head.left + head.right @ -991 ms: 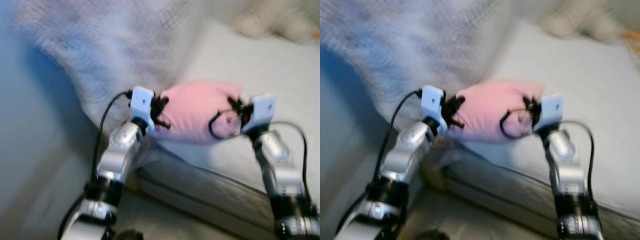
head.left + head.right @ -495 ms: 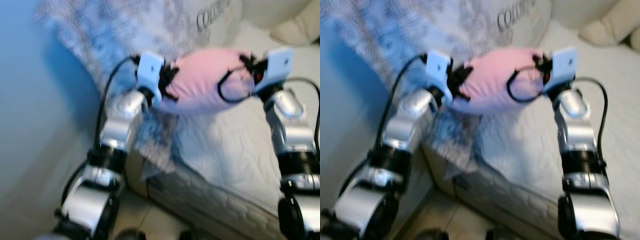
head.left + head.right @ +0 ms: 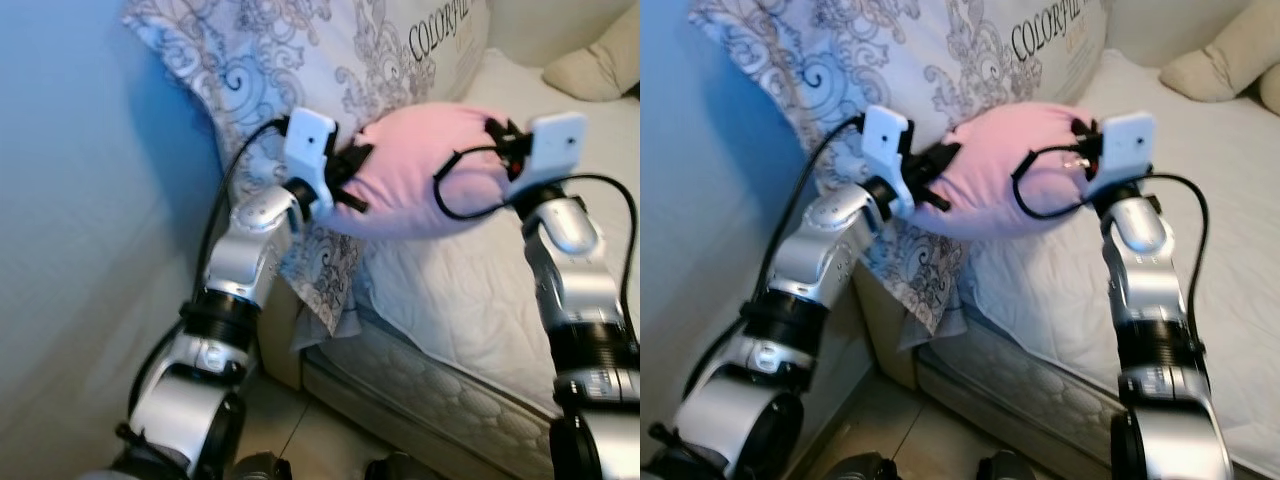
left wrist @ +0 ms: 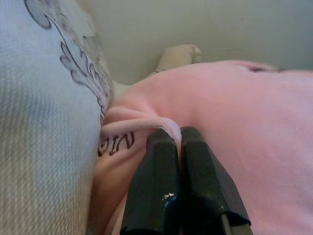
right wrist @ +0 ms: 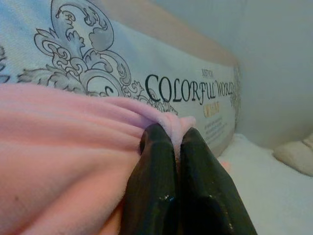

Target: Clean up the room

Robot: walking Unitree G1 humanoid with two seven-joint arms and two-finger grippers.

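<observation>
A pink pillow (image 3: 415, 172) hangs in the air between my two arms, over the near corner of the bed. My left gripper (image 3: 352, 178) is shut on the pillow's left edge, and its black fingers (image 4: 161, 161) pinch the pink seam. On the pillow's right edge my right gripper (image 3: 495, 135) is shut as well, with a fold of pink cloth squeezed between its fingers (image 5: 159, 147). Just behind the pillow leans a large grey patterned cushion (image 3: 330, 60) printed with "COLORFUL".
The bed (image 3: 470, 290) with a white quilted cover runs off to the right, its mattress edge (image 3: 420, 390) close in front of me. A beige pillow (image 3: 600, 65) lies at the far right. A pale wall (image 3: 80, 250) stands close on my left.
Both grippers have kept their hold on the pink pillow. The view has steadied and shifted, and the pillow now sits higher and nearer the patterned cushion.
</observation>
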